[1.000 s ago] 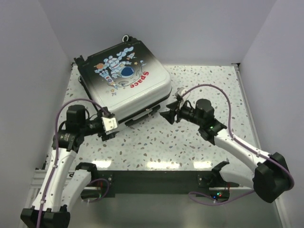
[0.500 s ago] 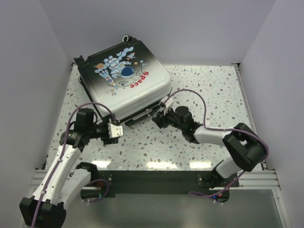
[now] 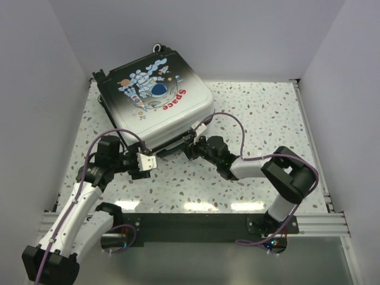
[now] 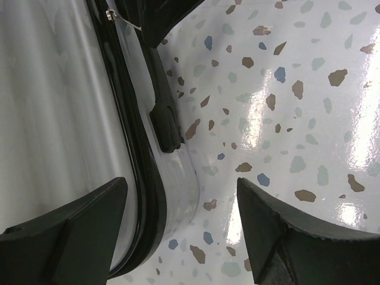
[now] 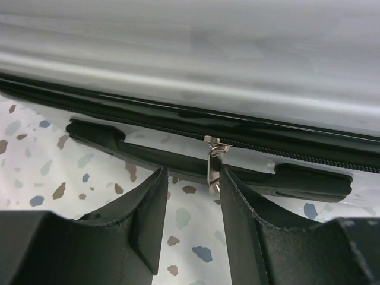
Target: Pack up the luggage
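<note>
Nearest, left gripper [image 3: 145, 161]: we found it wide open and empty at the near corner of the luggage [image 3: 157, 101]. One finger stood over the pale shell, the other over the table [image 3: 267, 119], with the zip seam running between them.

Next, right gripper [image 5: 191, 208]: we logged it about half open, low against the luggage's near side, its fingers flanking the metal zip pull [image 5: 214, 163]. The pull hung close by one finger with a gap to the other, so we judged it not yet pinched.

Handle [image 5: 178, 157]: black, lying flat along the side, just behind the pull.

Luggage: closed, lying flat with the astronaut print up, at the far left of the table and turned at an angle. How far the zip was done up we could not tell.

Risks, as we judged them:
- The pull was thin and hung loose, so closing jaws might nudge it aside and shut on air or on the handle.
- With the left gripper holding nothing, a tug along the zip might drag the whole case across the glossy table.
- A slanted pull might jam the slider.
</note>
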Controlling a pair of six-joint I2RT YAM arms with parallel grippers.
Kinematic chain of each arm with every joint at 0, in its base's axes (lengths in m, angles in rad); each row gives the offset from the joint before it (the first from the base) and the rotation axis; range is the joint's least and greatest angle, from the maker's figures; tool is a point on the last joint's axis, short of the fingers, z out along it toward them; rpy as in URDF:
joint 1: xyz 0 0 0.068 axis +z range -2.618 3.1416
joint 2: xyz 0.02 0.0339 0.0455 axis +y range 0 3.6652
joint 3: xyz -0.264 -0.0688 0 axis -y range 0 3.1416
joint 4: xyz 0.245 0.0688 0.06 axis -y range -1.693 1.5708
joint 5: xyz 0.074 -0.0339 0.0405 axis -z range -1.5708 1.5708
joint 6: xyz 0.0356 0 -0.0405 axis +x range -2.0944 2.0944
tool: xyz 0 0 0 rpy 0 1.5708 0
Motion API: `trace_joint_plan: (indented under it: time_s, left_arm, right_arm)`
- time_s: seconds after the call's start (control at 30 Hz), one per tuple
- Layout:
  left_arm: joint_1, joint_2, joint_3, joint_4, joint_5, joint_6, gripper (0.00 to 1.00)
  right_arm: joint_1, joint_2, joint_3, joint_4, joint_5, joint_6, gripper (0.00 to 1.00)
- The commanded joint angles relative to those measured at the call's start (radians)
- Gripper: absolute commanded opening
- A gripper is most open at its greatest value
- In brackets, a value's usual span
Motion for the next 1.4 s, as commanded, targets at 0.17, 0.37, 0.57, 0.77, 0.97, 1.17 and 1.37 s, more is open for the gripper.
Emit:
trace_joint_plan:
  time_s: [0.17,0.37,0.57,0.77,0.97,1.17,1.37]
  left_arm:
    - [-0.017,-0.012,0.003,0.011,0.006,0.005,0.79]
    - [-0.034,0.006,-0.005,0.011,0.009,0.033,0.79]
    - [-0.096,0.046,-0.019,0.071,0.011,0.048,0.75]
    - [-0.254,0.155,-0.029,0.230,-0.083,-0.050,0.71]
    - [-0.345,0.209,-0.100,0.420,-0.208,-0.087,0.69]
    - [-0.360,0.255,-0.160,0.600,-0.308,-0.088,0.68]
    - [-0.377,0.316,-0.180,0.709,-0.324,-0.090,0.68]
  right_arm:
    - [0.016,0.034,0.059,0.095,0.153,0.019,0.43]
    - [0.018,0.084,0.086,0.119,0.198,0.002,0.33]
    - [0.015,0.067,0.057,0.101,0.212,-0.022,0.18]
    - [0.012,0.063,0.036,0.130,0.195,-0.028,0.00]
    - [-0.011,0.002,0.013,0.144,0.060,-0.039,0.00]
    - [-0.080,-0.040,0.000,0.089,-0.157,0.017,0.00]
    - [-0.160,-0.035,0.009,0.071,-0.307,0.100,0.00]
